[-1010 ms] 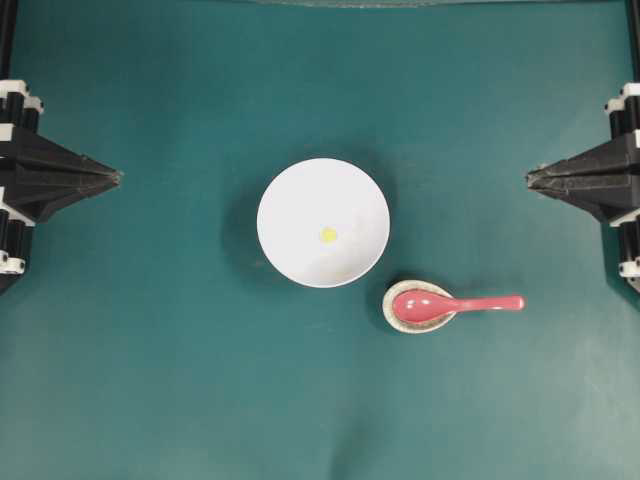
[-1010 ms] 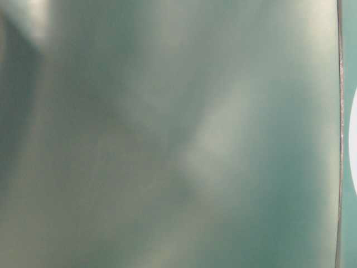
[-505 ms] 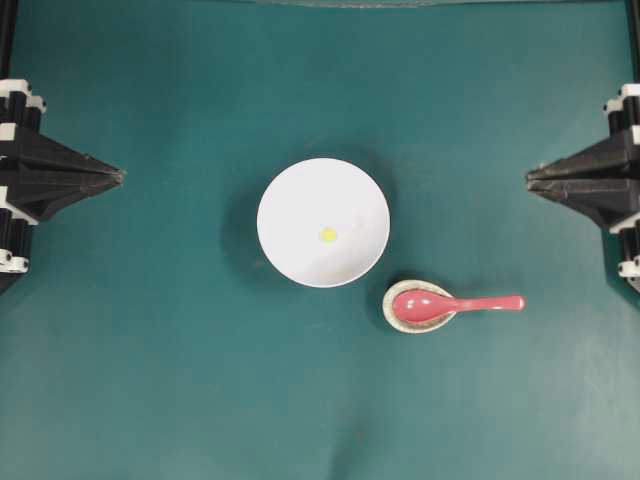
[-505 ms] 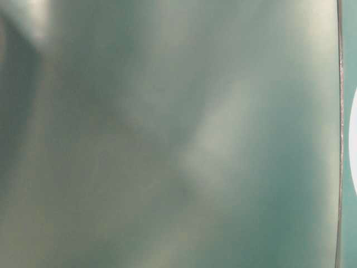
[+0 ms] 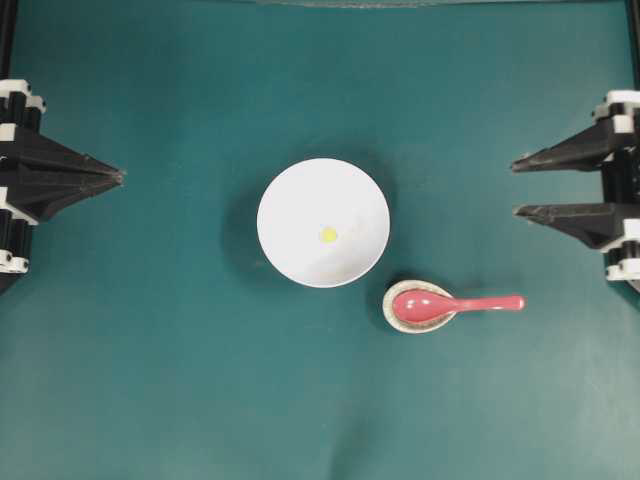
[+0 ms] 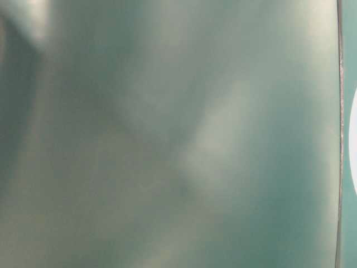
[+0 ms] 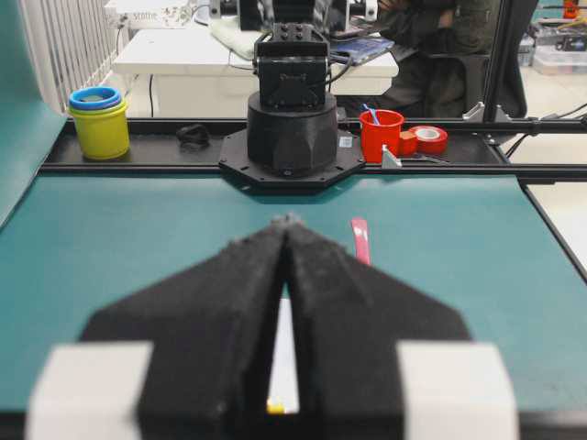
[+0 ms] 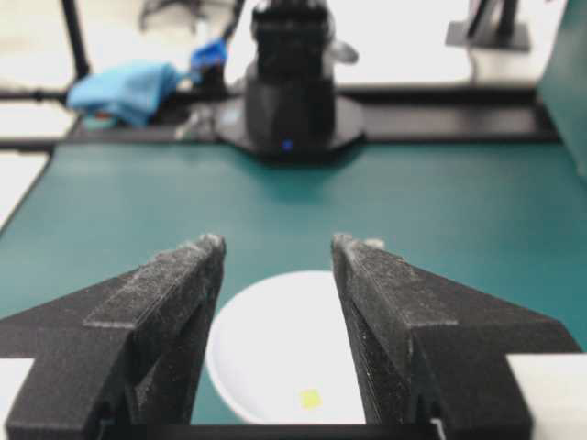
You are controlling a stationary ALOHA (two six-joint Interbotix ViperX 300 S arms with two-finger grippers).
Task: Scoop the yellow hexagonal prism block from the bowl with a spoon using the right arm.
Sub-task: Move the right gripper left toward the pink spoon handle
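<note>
The white bowl point(image 5: 322, 222) sits mid-table with the tiny yellow hexagonal prism block point(image 5: 328, 235) lying inside it. To its lower right the pink-red spoon point(image 5: 450, 305) rests with its scoop on a speckled oval rest point(image 5: 397, 315) and its handle pointing right. My right gripper point(image 5: 515, 186) stands open and empty at the right edge, well above and to the right of the spoon. In the right wrist view the bowl point(image 8: 275, 353) and block point(image 8: 310, 398) show between the open fingers point(image 8: 370, 302). My left gripper point(image 5: 118, 177) is shut at the left edge, holding nothing.
Teal mat point(image 5: 180, 380) covers the table. In the left wrist view the right arm's base point(image 7: 292, 124) stands across the table, with a red cup point(image 7: 381, 135) and tape rolls point(image 7: 426, 139) to its right and yellow stacked cups point(image 7: 99, 121) to its left. The table-level view shows mostly blurred grey-teal, with a thin edge and a sliver of the white bowl at its right side.
My right gripper has gone from shut to open, its two fingers spreading apart. The left gripper, bowl, block and spoon have not moved.
</note>
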